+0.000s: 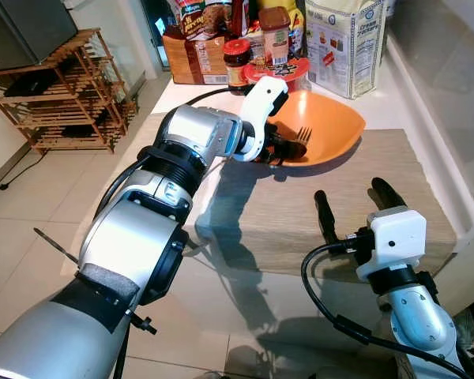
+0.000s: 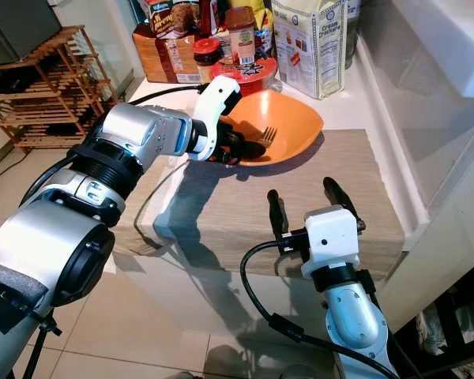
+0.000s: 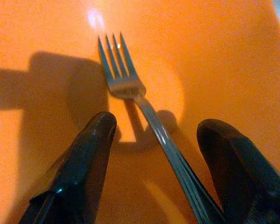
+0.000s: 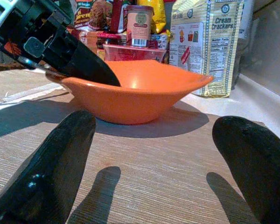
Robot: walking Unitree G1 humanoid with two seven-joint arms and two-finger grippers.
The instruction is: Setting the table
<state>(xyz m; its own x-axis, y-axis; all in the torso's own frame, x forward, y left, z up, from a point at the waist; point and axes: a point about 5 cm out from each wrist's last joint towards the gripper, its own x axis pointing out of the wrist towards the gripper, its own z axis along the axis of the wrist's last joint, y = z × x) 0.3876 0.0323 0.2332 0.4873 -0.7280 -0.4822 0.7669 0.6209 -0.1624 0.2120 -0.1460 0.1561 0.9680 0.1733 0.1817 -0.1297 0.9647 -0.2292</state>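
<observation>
An orange bowl [image 1: 336, 125] stands at the far end of a wood-grain placemat [image 1: 292, 217] on the white counter. A metal fork [image 3: 126, 85] lies inside the bowl, tines toward its middle. My left gripper [image 1: 283, 148] reaches over the bowl's near rim. Its fingers [image 3: 91, 140] are open on either side of the fork's handle, which runs close to one finger. My right gripper [image 1: 354, 197] hovers open over the placemat's near right part, pointed at the bowl [image 4: 135, 93], with nothing between its fingers.
Behind the bowl stand a cream cracker bag [image 1: 344, 43], jars [image 1: 237, 61], a red-lidded tub [image 1: 288, 71] and boxes. A raised white ledge [image 1: 434, 126] runs along the right. A wooden rack [image 1: 63, 95] stands on the tiled floor at the left.
</observation>
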